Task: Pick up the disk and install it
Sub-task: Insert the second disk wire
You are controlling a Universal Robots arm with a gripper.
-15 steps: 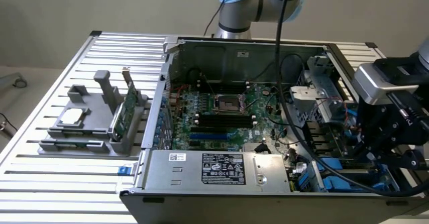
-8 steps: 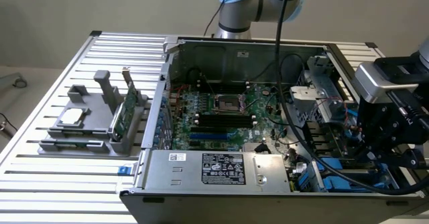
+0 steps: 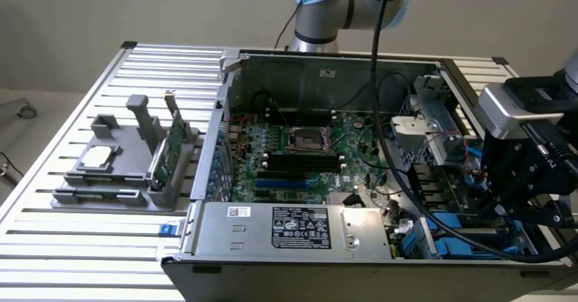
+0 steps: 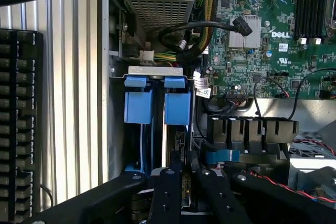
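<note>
My gripper (image 4: 184, 190) hangs over the drive bay in the open computer case's front corner, at the exterior view's right, where its black body (image 3: 522, 180) is seen. Its two black fingers (image 4: 165, 195) stand close together on a thin grey edge that runs away from them to a bright blue carrier end (image 4: 177, 107). I take this for the disk (image 4: 177, 107), held edge-on and upright in the bay. A second blue carrier (image 4: 139, 106) sits right beside it. Blue plastic of the bay (image 3: 456, 238) shows below the gripper in the exterior view.
The open case (image 3: 226, 99) holds the motherboard (image 3: 298, 153) and the power supply (image 3: 289, 227), with black cables (image 4: 210, 30) looping beside the bay. A grey fixture (image 3: 122, 160) with a green circuit card (image 3: 167, 149) stands on the slatted table at the exterior view's left.
</note>
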